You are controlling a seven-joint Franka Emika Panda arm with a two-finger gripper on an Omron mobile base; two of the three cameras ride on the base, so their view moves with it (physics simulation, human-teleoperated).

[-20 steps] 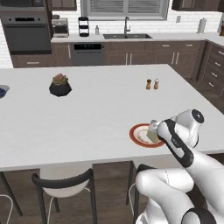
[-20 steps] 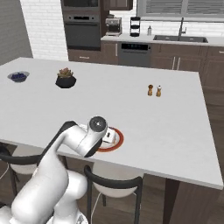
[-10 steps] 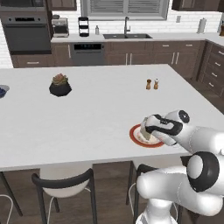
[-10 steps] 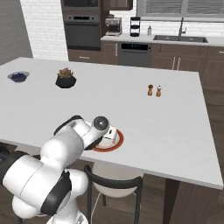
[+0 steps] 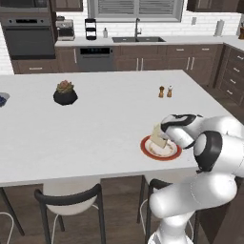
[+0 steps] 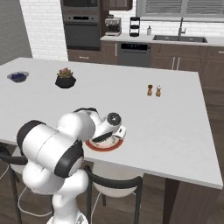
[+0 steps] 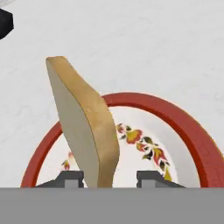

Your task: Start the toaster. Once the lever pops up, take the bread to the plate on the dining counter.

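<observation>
Over plate (image 7: 192, 131) | bread (image 7: 85, 127) upright btwn gripper (image 7: 109, 178) fingertips | jaws parted, grip prob loosened

The white arm (image 5: 209, 152) bends low over the near right part of the wide white surface (image 5: 105, 119), its hand reaching left to the red-rimmed plate (image 5: 160, 148). A pale slice of bread (image 5: 158, 135) stands tilted on edge above the plate, right at the end of the hand; the fingers themselves are too hidden to read. Farther back on the surface stand two small shakers (image 5: 165, 91), side by side, and to the left a dark pot with a plant (image 5: 65, 93). Two dark chairs (image 5: 71, 209) are tucked under the near edge. Behind runs a brown-cabinet counter with a sink (image 5: 138, 39).
</observation>
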